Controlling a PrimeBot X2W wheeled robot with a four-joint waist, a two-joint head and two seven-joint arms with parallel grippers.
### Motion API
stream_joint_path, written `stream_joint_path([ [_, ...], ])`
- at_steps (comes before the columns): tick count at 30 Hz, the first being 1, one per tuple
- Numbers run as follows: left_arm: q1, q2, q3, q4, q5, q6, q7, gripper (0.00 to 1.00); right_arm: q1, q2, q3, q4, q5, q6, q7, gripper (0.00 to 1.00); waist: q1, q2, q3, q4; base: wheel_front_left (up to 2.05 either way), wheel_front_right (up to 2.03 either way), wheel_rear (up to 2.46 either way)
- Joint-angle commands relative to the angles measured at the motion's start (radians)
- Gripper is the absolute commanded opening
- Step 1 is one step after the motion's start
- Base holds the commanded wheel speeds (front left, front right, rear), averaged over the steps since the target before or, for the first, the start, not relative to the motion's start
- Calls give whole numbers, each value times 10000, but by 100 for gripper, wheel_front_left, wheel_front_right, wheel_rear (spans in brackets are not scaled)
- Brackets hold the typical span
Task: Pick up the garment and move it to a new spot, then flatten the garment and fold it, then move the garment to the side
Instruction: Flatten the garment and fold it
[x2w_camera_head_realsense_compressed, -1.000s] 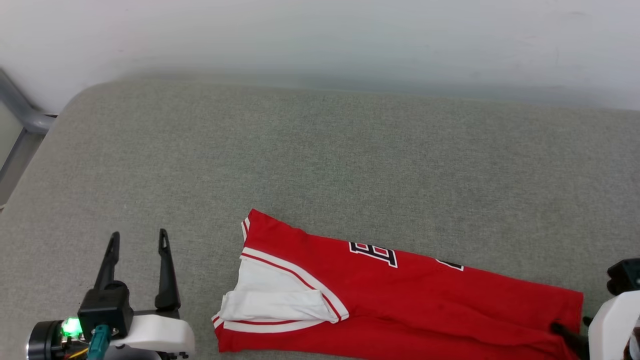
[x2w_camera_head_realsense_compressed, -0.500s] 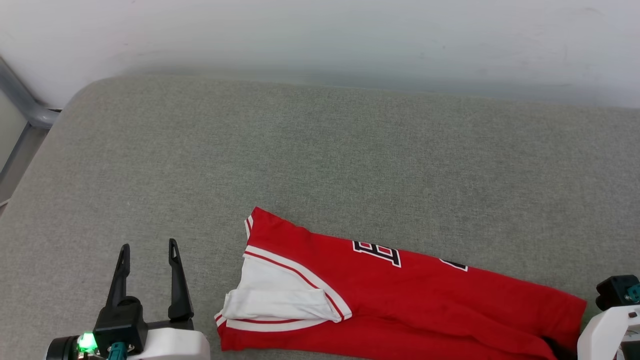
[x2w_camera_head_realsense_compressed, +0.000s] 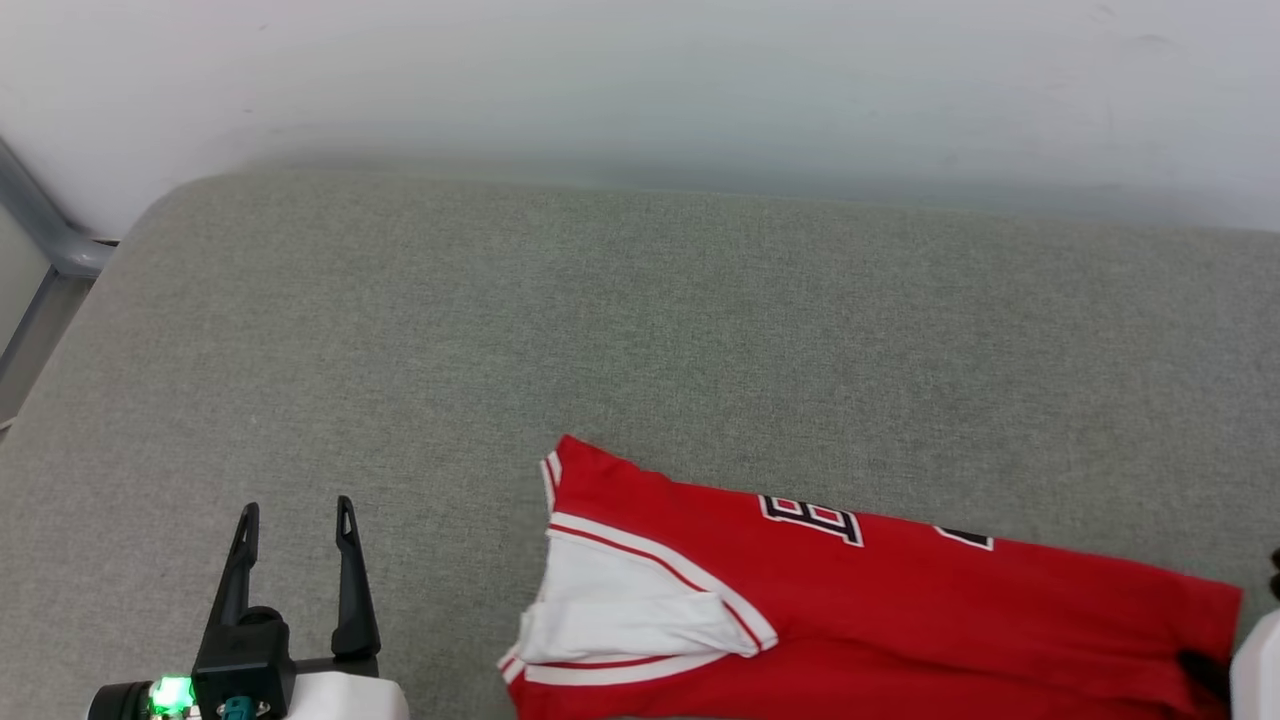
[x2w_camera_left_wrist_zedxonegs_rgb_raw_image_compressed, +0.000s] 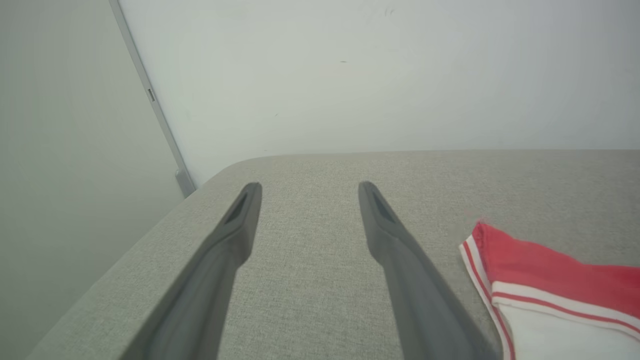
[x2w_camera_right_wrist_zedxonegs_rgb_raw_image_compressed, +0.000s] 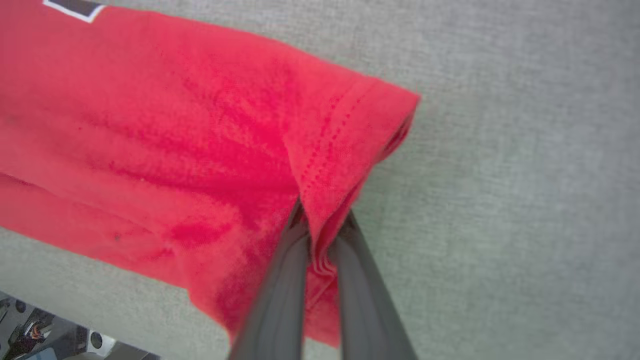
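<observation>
The garment (x2w_camera_head_realsense_compressed: 900, 600) is a red jersey folded into a long strip on the grey cushion, white sleeve at its left end and part of the black lettering along its far edge. Its red hem end (x2w_camera_right_wrist_zedxonegs_rgb_raw_image_compressed: 210, 150) fills the right wrist view, where my right gripper (x2w_camera_right_wrist_zedxonegs_rgb_raw_image_compressed: 322, 220) is shut on a pinched fold of the hem. In the head view that gripper (x2w_camera_head_realsense_compressed: 1205, 668) shows as a dark tip at the strip's right end. My left gripper (x2w_camera_head_realsense_compressed: 296, 525) stands open at the lower left, apart from the garment (x2w_camera_left_wrist_zedxonegs_rgb_raw_image_compressed: 550, 290), nothing between its fingers (x2w_camera_left_wrist_zedxonegs_rgb_raw_image_compressed: 235, 235).
The grey cushion (x2w_camera_head_realsense_compressed: 640, 330) stretches far and left of the garment. A pale wall rises behind it. A grey metal frame (x2w_camera_head_realsense_compressed: 40, 230) stands past the cushion's left corner. The cushion's near edge runs close under the garment (x2w_camera_right_wrist_zedxonegs_rgb_raw_image_compressed: 75, 280).
My right gripper has shut on the garment's hem end. The garment has shifted to the right on the cushion. The left gripper stays open, little moved.
</observation>
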Motion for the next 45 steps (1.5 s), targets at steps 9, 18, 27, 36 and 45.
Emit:
stream_joint_path([
  [9,64,-191,133,228,425,-588,-25,100,-70,-845,-787,1083,-498,-22,125,0,0,0,-2,-7,0,0,0],
  [18,88,-315,195,399,615,-831,-25,100,74,-373,-1167,188,440,-16,306,0,0,0,-114,-51,0,0,0],
  [27,135,-354,204,527,721,-1000,-25,100,560,127,-896,-2673,1311,-16,1370,0,0,0,-248,28,0,0,0],
  [36,-43,-403,59,579,817,-1080,-25,100,-22,451,172,-4592,998,-16,2066,0,0,0,-160,333,0,0,0],
  [45,-293,-471,-144,644,842,-1137,-25,100,-1826,691,2496,-4724,673,-16,2226,0,0,0,47,708,0,0,0],
])
